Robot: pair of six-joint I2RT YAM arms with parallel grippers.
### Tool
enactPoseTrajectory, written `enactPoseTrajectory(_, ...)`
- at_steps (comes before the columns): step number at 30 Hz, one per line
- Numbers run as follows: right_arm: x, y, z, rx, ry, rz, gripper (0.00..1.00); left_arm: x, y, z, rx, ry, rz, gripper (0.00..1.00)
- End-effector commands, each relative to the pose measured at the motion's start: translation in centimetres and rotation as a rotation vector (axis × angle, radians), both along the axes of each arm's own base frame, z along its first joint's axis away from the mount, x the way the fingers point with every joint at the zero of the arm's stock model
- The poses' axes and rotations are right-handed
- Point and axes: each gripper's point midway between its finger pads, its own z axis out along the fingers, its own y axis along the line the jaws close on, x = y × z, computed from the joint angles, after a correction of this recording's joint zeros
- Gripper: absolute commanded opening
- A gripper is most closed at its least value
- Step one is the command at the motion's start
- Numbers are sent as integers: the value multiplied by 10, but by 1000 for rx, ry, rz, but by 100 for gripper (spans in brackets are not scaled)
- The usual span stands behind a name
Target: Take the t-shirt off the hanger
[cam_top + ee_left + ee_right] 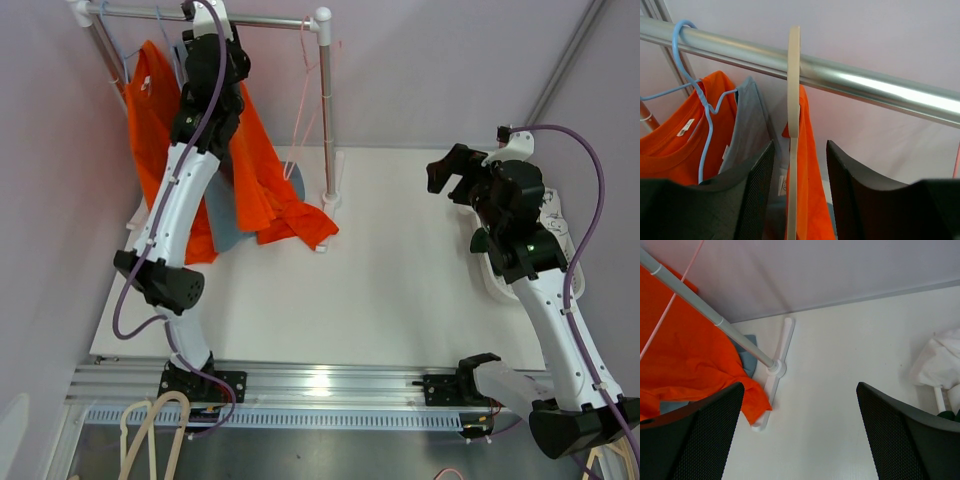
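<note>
A cream hanger [794, 75] hooks over the silver rail [880, 90]; its stem runs down between my left fingers. An orange t-shirt [810, 170] hangs from it and trails onto the table [290, 215]. My left gripper [800, 150] is open, one finger on each side of the stem and shirt, not pinching. In the top view the left gripper [212, 45] is raised at the rail. My right gripper [450, 170] is open and empty above the table's right side, also shown in its wrist view [800, 390].
A blue hanger [690, 85] carries another orange shirt [670, 145], with a grey shirt [747, 120] beside it. A thin pink hanger [305, 100] hangs near the rack's right post [325, 110]. The rack foot [777, 365] stands on the table. White items [555, 225] lie at the right.
</note>
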Motion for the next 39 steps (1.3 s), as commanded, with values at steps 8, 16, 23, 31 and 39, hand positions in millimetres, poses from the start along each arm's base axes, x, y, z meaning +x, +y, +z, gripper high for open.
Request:
enactPoseTrajectory(8,6,2,23,-4,-56,3,99,29,14,-6,2,-31,41,46)
enactPoseTrajectory(16,8,2,22,-9,-56,2,99,40,21,-6,-2,-37,34,6)
enactPoseTrajectory(23,6,5,19,-5,-47,15,99,37,22,5,-30,-63,10,1)
enactPoseTrajectory(31,5,6,17,-16,-43,21,99,5,18,53,-51,-157,-69,1)
enactPoseTrajectory(39,3,12,22,-3,-55,55,100,-31,12,86,-58,-226,-162,1)
